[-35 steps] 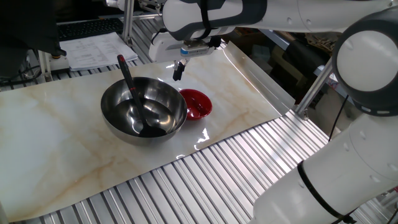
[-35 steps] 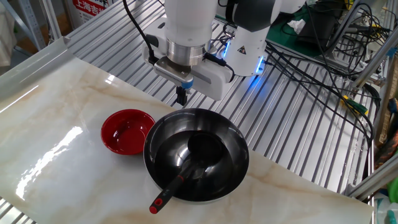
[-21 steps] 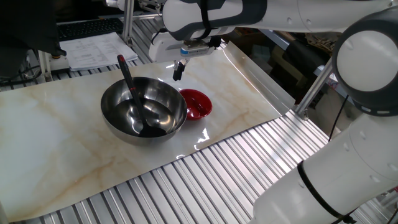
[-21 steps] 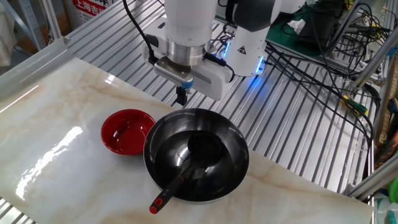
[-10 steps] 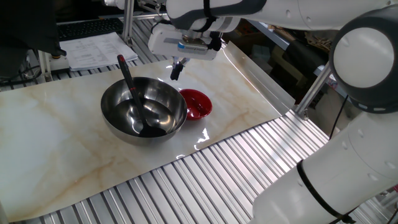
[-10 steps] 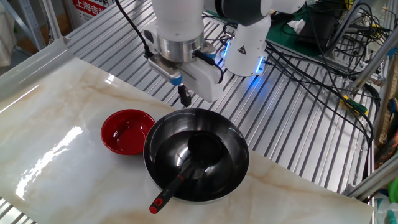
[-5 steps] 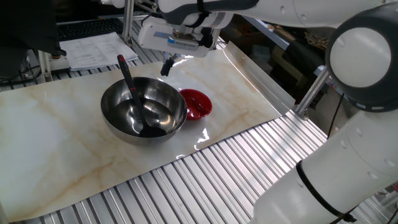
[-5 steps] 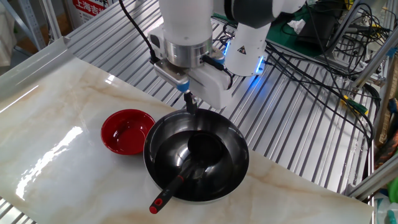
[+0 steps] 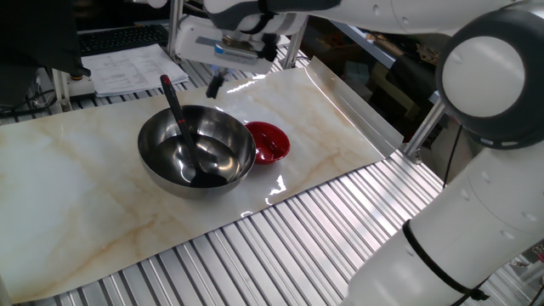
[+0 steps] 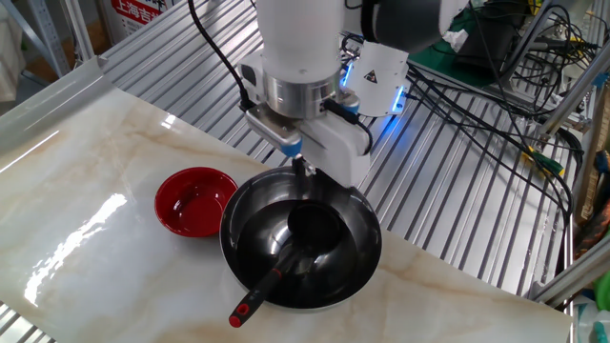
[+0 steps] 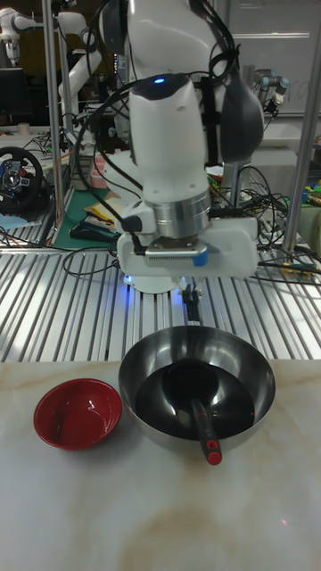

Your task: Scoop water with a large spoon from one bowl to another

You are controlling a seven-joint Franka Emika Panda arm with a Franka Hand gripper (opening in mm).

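Note:
The large steel bowl (image 9: 161,140) (image 10: 370,221) (image 11: 261,368) stands mid-table on the marble sheet. The black large spoon (image 9: 177,115) (image 10: 315,229) (image 11: 184,384) rests in it, scoop down, with its red-marked handle end leaning over the rim (image 10: 240,315) (image 11: 212,457). Water shows only as faint glints inside the steel bowl. The small red bowl (image 9: 268,141) (image 10: 195,202) (image 11: 78,413) sits right beside the steel one. My gripper (image 9: 214,85) (image 10: 301,167) (image 11: 190,308) hangs above the steel bowl's rim on the robot-base side, fingers together, holding nothing and apart from the spoon.
Ribbed metal table (image 9: 280,246) surrounds the marble sheet (image 9: 76,195). Papers (image 9: 127,68) lie at the back left. An aluminium post (image 9: 174,34) stands behind the bowl. Cables (image 10: 477,105) trail beside the robot base (image 10: 381,76).
My gripper has swung from near the red bowl's far side over to the steel bowl's rim. The bowls and the spoon have not moved.

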